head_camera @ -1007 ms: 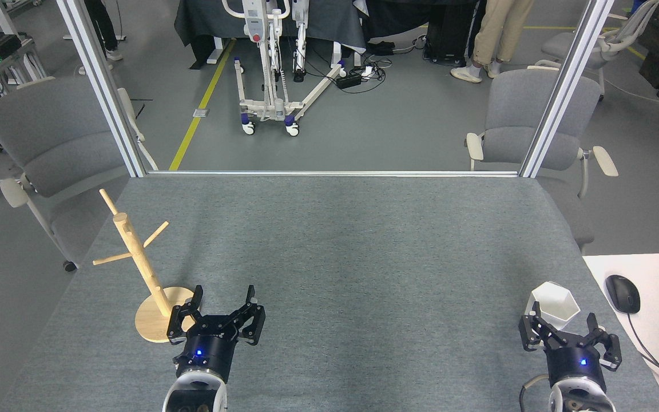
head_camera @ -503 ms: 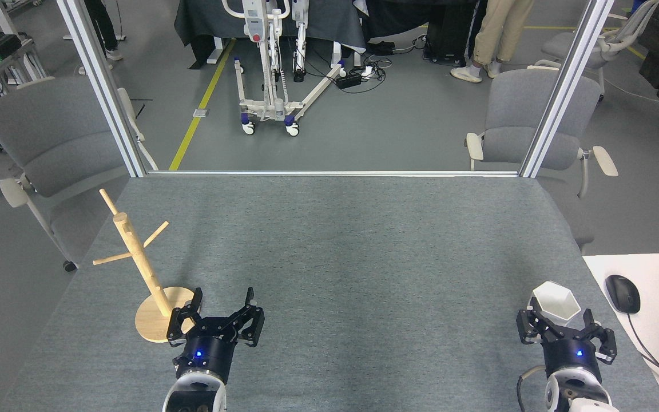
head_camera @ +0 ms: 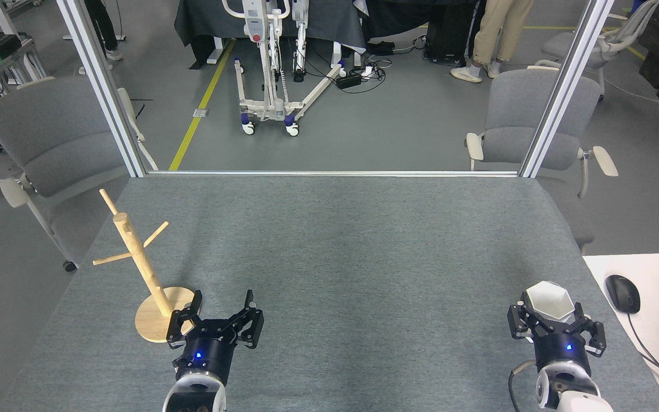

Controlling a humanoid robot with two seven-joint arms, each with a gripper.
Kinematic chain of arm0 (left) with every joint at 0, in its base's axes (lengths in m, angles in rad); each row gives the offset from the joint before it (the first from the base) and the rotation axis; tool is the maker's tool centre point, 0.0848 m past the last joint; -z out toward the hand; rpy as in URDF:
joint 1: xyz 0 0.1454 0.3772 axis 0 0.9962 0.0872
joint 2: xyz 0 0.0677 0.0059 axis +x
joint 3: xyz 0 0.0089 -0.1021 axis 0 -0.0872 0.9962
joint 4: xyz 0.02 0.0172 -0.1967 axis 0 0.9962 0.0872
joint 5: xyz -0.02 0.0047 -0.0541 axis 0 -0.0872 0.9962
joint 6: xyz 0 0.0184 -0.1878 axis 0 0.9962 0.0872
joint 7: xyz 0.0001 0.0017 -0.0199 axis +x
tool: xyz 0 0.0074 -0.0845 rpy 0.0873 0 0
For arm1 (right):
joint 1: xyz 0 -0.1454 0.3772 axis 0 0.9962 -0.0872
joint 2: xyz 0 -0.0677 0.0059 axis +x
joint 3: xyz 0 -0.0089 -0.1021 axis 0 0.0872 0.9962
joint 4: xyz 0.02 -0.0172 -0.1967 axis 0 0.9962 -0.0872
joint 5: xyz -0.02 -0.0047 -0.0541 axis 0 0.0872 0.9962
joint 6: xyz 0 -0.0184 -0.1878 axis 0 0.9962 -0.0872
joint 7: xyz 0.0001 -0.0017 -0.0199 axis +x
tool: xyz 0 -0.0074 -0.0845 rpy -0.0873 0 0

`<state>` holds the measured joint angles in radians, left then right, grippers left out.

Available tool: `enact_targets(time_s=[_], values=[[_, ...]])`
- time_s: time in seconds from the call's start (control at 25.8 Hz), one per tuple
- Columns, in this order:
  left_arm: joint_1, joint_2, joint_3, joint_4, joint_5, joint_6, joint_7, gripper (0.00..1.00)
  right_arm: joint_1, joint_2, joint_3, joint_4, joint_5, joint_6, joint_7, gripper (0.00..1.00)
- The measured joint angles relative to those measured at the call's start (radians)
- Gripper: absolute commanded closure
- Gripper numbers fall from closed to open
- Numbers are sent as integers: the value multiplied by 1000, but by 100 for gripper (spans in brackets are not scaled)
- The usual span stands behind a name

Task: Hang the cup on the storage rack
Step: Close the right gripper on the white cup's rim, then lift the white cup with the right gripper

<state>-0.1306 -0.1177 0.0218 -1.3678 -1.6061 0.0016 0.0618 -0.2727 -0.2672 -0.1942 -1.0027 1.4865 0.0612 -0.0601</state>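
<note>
The small white faceted cup [head_camera: 548, 301] sits between the right gripper's [head_camera: 555, 320] spread fingers; whether it is gripped is unclear. The light wooden storage rack [head_camera: 135, 257] stands just beside the left gripper [head_camera: 219, 317], whose fingers are parted and empty, on the grey table [head_camera: 352, 257].

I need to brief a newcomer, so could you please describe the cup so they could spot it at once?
Start at the grey table and go to its near right corner, beside the white desk with the mouse. There the cup sits between the open jaws of the right gripper. It is the only white, hexagon-rimmed thing on the table.
</note>
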Motion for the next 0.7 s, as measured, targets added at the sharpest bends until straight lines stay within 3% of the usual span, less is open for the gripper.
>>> enact_targets(time_s=[0.7], values=[[-9, 1, 0, 25, 0, 6, -1, 1, -31, -6, 15, 49, -3, 2, -4, 1]])
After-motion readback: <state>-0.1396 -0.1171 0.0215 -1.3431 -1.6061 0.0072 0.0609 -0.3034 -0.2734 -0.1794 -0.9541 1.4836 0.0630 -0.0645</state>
